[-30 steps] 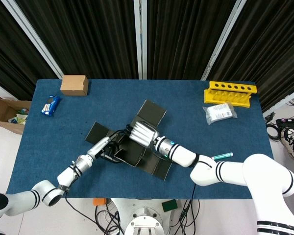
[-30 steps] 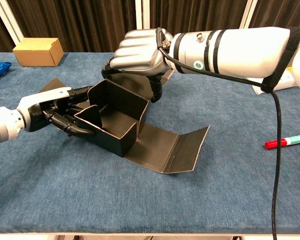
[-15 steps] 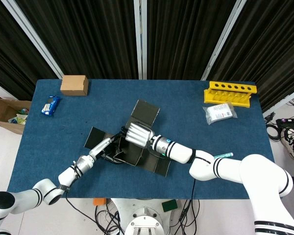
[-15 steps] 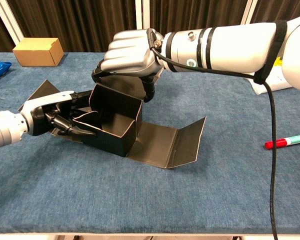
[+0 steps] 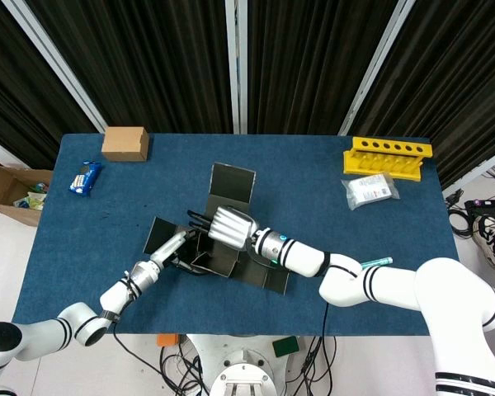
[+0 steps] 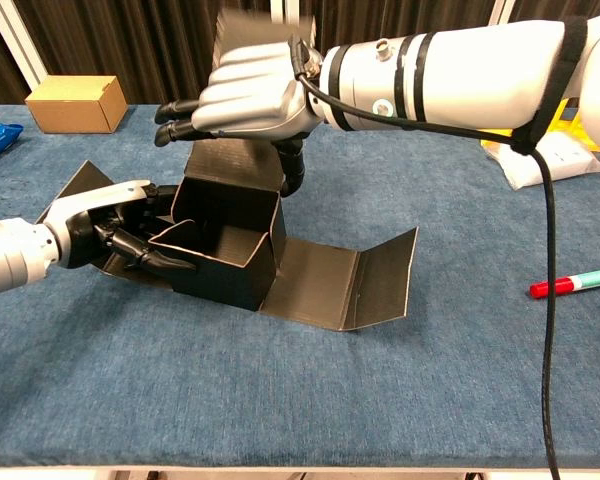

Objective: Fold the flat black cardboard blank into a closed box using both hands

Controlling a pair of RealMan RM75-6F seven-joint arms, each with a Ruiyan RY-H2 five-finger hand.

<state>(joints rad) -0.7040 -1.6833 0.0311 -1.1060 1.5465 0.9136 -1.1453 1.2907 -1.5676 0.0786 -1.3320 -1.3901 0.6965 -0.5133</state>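
One black cardboard blank [image 6: 225,245] sits near the middle of my blue table [image 5: 330,239], half raised into an open tray, and I place everything else from it. Its walls stand upright, one long flap [image 6: 345,285] lies flat on the cloth toward my right with its end bent up, and one taller panel [image 5: 231,183] rises on the far side.

My left hand [image 6: 105,232] is at the blank's left wall, dark fingers [image 6: 155,258] outside the tray along its near and far walls; it grips the tray by those walls.

My right hand [image 6: 245,95] hovers above the blank's far wall, fingers stretched out nearly flat and pointing left, thumb hanging down against the rear panel. I cannot tell whether the thumb pinches the panel or only touches it.

Far left of the blank, one small brown box [image 5: 124,143] and one blue packet [image 5: 84,177]. Far right, one yellow rack [image 5: 388,155], one clear bag [image 5: 371,190], and one green-and-red pen [image 6: 578,281].
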